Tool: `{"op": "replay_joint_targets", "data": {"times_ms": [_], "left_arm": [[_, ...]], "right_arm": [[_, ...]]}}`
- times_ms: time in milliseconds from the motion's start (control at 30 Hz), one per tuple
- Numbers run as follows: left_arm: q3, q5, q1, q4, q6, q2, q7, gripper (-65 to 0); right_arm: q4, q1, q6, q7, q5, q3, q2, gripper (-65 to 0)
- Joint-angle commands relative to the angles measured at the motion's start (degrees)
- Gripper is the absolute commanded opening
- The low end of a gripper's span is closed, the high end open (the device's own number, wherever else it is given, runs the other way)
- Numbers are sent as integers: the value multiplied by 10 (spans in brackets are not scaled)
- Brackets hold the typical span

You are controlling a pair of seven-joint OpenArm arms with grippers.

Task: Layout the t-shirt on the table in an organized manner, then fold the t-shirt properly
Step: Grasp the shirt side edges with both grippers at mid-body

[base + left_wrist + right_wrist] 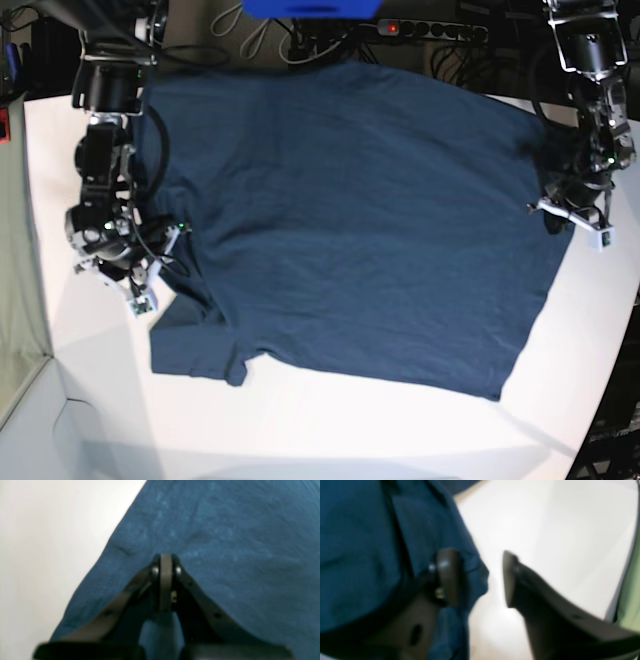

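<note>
The dark navy t-shirt (350,210) lies spread out flat on the white table (350,420), with one sleeve (195,345) at the near left. My right gripper (140,290) is at that sleeve's outer edge. In the right wrist view it (477,577) is open, with one finger (447,575) against the cloth (357,542) and the other over bare table (545,530). My left gripper (575,215) is at the shirt's right edge. In the left wrist view it (166,560) is shut, tips down on the cloth (237,542); a pinch does not show.
A blue object (310,8), a power strip (430,30) and cables lie beyond the table's far edge. A red item (3,125) sits at the left edge. The table's curved front edge (300,470) runs along the bottom, with floor at the left (20,300).
</note>
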Motion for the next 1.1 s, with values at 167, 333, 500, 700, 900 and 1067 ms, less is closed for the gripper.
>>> {"op": "replay_joint_targets", "data": {"times_ms": [167, 333, 500, 700, 900, 1067], "left_arm": [[-2, 14, 2, 1, 10, -8, 23, -646], [-2, 11, 13, 10, 10, -6, 23, -646], [1, 10, 16, 49, 10, -3, 27, -646], [-19, 10, 13, 114, 10, 27, 69, -646], [-49, 9, 11, 248, 10, 81, 112, -646], [-56, 14, -21, 298, 10, 99, 121, -646]], "right_arm": [[-48, 57, -2, 19, 1, 4, 36, -644], [-119, 98, -2, 21, 1, 39, 54, -608], [-164, 137, -2, 21, 1, 47, 73, -558], [-178, 165, -3, 21, 1, 45, 76, -411], [-168, 173, -3, 15, 1, 47, 77, -260], [-79, 115, -1, -5, 1, 48, 74, -292]]}}
